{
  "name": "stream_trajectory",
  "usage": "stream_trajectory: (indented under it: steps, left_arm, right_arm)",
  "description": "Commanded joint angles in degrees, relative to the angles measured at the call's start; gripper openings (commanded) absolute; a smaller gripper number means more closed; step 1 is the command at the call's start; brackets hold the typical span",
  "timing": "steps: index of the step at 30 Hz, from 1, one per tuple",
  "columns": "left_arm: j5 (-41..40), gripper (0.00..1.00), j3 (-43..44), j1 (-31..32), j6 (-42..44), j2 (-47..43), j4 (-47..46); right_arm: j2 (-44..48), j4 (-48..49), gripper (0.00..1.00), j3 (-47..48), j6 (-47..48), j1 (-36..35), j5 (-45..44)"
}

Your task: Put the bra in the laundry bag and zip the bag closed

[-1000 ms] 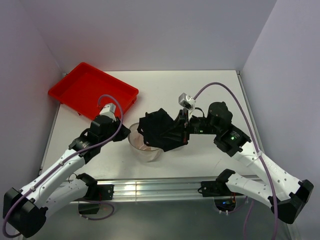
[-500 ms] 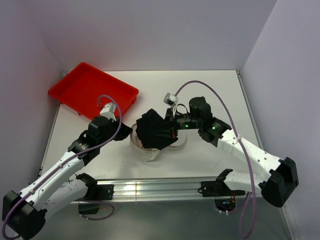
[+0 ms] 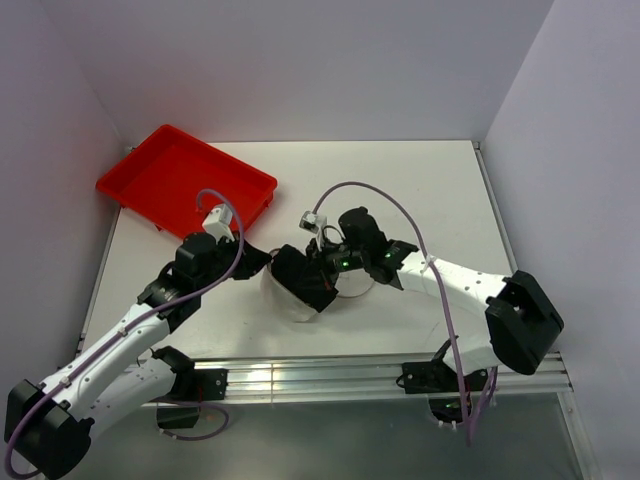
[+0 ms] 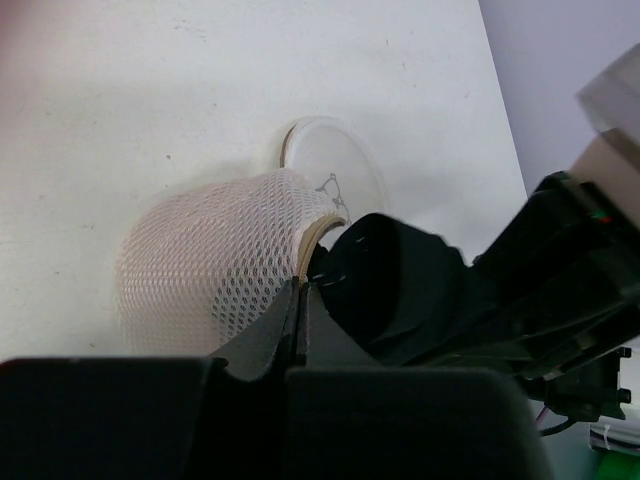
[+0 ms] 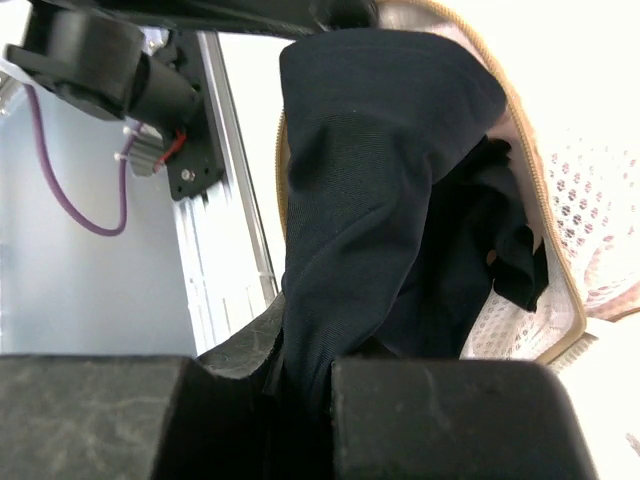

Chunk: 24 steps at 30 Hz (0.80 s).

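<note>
The laundry bag [image 4: 205, 265], white mesh with a tan zip rim, is held up by its rim with its mouth held open; its round face flap [image 4: 335, 175] bears a small bra outline. My left gripper [image 4: 300, 298] is shut on the bag's rim, at the bag's left in the top view [image 3: 257, 260]. The black bra [image 5: 370, 190] hangs from my right gripper [image 5: 300, 355], which is shut on its fabric. Most of the bra [image 3: 303, 278] sits inside the bag's [image 3: 283, 305] mouth, and one fold drapes over the rim. The right gripper [image 3: 320, 266] is at the opening.
A red tray [image 3: 185, 180] stands at the back left of the white table [image 3: 430, 190]. An aluminium rail [image 3: 320, 378] runs along the near edge. Purple cables loop over both arms.
My right arm has lowered the bra from above the bag into its mouth. My left gripper has shut on the bag's rim.
</note>
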<state>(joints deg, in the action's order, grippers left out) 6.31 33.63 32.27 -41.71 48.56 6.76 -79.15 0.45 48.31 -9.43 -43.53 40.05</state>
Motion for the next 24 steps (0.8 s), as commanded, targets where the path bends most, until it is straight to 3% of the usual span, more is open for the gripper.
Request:
stream_trajectory:
  steps: [1, 13, 24]
  left_arm:
    - [1.34, 0.00, -0.05, -0.19, -1.26, -0.66, -5.18]
    - [6.52, 0.00, -1.01, -0.19, -2.23, -0.39, -10.63]
    - [7.58, 0.00, -7.34, -0.10, -5.22, -3.73, -10.36]
  right_arm:
    - [-1.61, 1.84, 0.00, -0.76, -0.76, -1.03, -0.59]
    - [-9.96, -6.16, 0.00, 6.61, -4.53, -2.35, -9.11]
    - [-3.29, 1.82, 0.04, 5.48, -26.41, -2.35, -27.13]
